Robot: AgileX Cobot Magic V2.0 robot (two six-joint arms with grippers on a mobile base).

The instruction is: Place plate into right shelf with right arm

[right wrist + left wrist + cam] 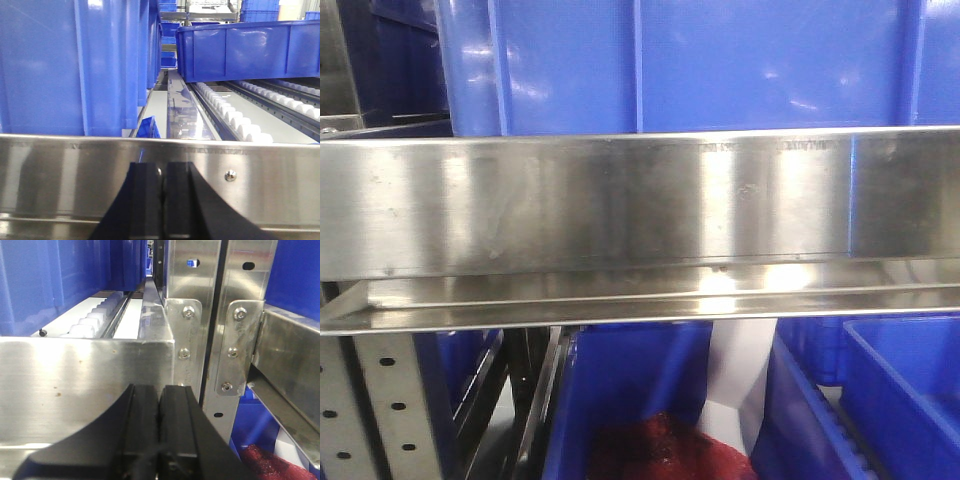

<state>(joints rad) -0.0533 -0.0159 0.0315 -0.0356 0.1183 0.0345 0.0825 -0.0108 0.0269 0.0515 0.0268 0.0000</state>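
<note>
No white round plate is visible in any view, so its bearing from either end effector cannot be told.

The right black blocky end effector (162,200) has its jaws closed together, nothing between them, and sits just in front of the brushed stainless-steel front rail (250,170) of the right shelf. Beyond that rail, white roller tracks (235,117) run away from it, with a large blue plastic bin (250,50) above them.

The left black end effector (159,430) is likewise closed and empty, facing the rail beside a perforated steel upright (192,315).

Judgement: placement is either complete or not started.
</note>
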